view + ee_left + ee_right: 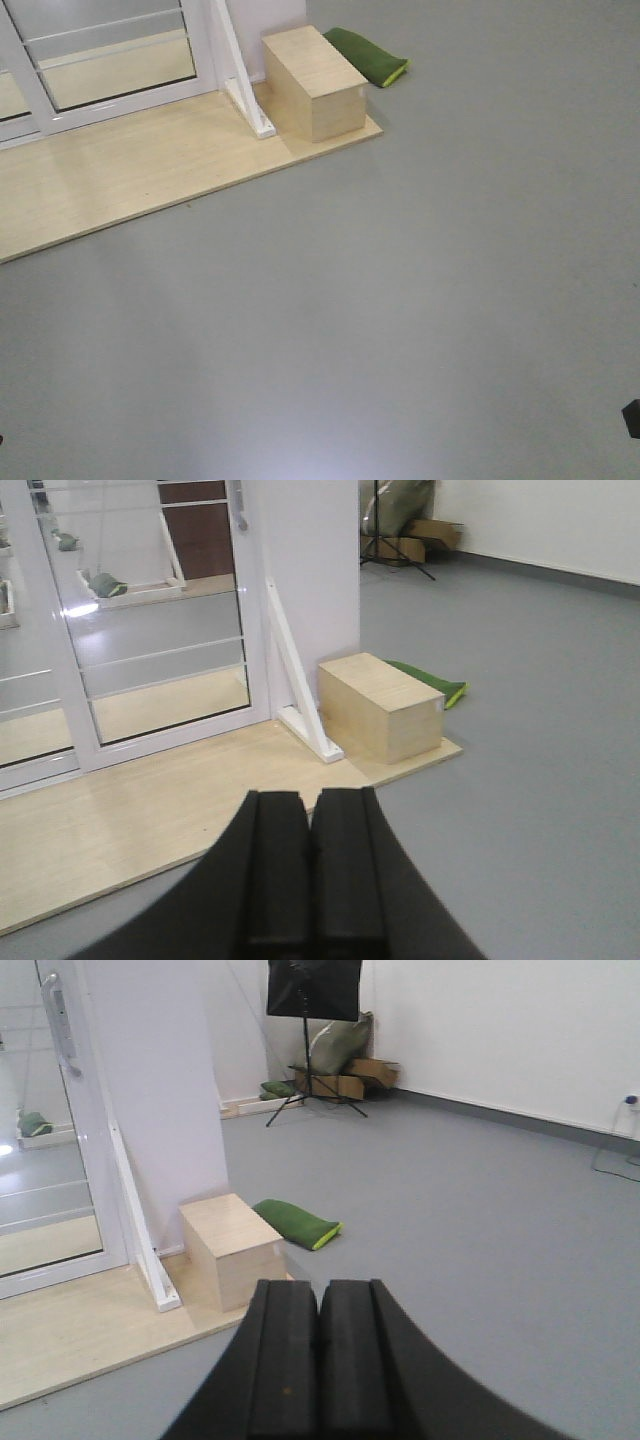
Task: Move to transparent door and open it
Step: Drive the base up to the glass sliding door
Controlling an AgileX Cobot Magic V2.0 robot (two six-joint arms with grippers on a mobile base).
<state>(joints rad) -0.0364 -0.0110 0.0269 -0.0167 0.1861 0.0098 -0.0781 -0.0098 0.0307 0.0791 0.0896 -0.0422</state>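
The transparent door [160,630] stands at the far left on a low wooden platform [120,820]. It is a white-framed glass panel with thin white horizontal bars. Its silver handle [57,1012] shows high on the right stile, and the handle's lower end [240,510] shows in the left wrist view. The front view shows only the door's lower part [110,55]. My left gripper [310,798] is shut with nothing in it, well short of the platform. My right gripper [320,1288] is likewise shut and empty, over grey floor.
A white triangular brace post [300,685] and a wooden box [382,705] stand on the platform right of the door. A green cushion [295,1222] lies on the floor beyond the box. A light stand [312,1040] and cardboard boxes [360,1075] are at the far wall.
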